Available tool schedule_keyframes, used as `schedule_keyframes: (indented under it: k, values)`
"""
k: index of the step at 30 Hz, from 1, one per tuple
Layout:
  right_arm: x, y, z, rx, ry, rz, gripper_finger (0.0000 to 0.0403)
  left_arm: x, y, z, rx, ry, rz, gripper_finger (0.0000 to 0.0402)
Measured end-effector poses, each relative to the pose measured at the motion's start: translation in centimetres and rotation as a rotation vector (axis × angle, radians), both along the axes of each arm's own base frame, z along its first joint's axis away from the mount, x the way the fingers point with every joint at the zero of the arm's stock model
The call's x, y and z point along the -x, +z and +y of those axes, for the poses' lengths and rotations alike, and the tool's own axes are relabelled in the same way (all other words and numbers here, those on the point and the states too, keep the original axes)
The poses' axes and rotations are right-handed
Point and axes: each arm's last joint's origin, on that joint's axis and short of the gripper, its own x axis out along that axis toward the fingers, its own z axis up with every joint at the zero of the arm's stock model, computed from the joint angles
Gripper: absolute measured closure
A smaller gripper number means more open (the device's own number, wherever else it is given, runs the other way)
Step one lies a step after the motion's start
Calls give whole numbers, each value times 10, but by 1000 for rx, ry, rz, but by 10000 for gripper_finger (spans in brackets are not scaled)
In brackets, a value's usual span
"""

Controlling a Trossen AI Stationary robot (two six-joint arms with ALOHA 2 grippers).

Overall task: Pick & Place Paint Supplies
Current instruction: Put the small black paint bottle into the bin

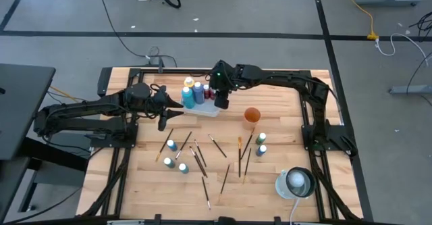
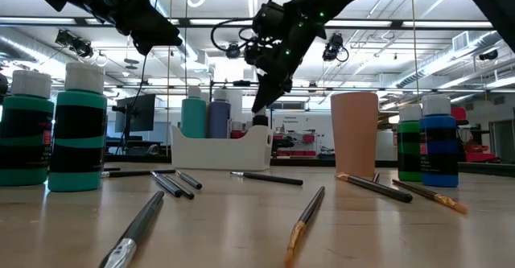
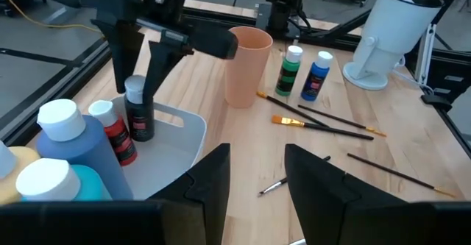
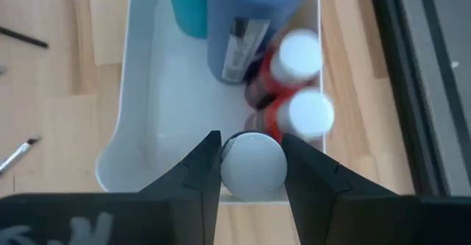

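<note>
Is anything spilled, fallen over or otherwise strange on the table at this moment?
Nothing stands out. The brushes lie scattered on the table, awaiting sorting, no paint is spilled, and the bottles in the white tray stand upright. The right gripper holds a white-capped bottle over the tray.

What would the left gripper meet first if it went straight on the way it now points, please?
Probably bare tabletop just beside the white tray; the left gripper is open and empty. Further along stands the orange-brown cup, though depth is unclear.

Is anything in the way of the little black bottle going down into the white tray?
Nothing visible is. The right hand holds the black bottle over a bare patch of the tray; the red bottles stand just beside it.
</note>
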Motion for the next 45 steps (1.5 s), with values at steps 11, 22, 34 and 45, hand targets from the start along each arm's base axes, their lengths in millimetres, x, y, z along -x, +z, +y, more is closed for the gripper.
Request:
schedule_keyframes:
  k: [11,22,34,45]
  values:
    - [4,-7,-15,-38,-88,6,283,0,0,0,0,0,-1,262]
    - [3,-12,-22,-6,-134,14,282,0,0,0,0,0,-1,262]
    - [2,-25,-36,0,-152,12,271,0,0,0,0,0,-3,262]
    - [4,-21,-42,26,-150,-3,232,0,0,0,0,0,-2,262]
